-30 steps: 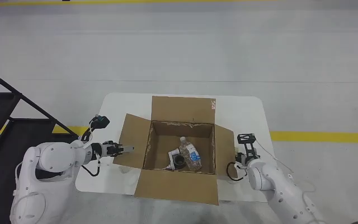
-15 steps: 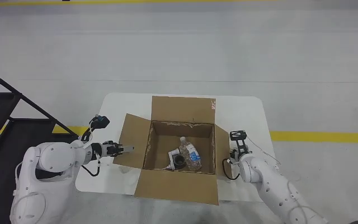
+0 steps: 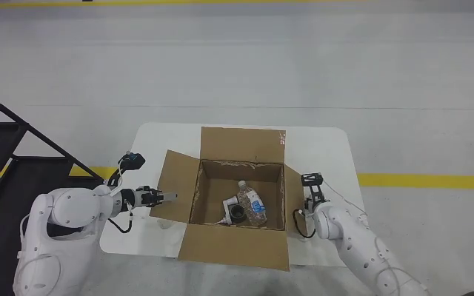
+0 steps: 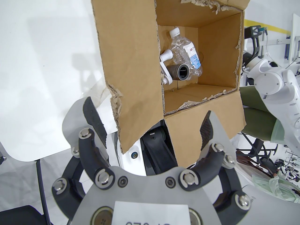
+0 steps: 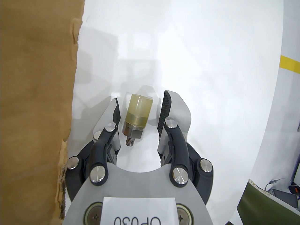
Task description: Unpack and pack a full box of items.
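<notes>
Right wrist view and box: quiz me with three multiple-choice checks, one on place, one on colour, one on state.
1. Where is the yellowish cylinder relative to the box? A inside it; B outside it, between the fingers of the right gripper; C on a flap.
2. Colour of the cap on the bottle? A white; B red; C green.
3. The box is: A taped shut; B open, flaps spread; C tipped over.
Answers: B, it sits between open fingers beside the cardboard; A, the left wrist view shows it white; B, the top view looks straight into it.

The top view looks down from overhead; both close wrist views share the box (image 3: 243, 142).
</notes>
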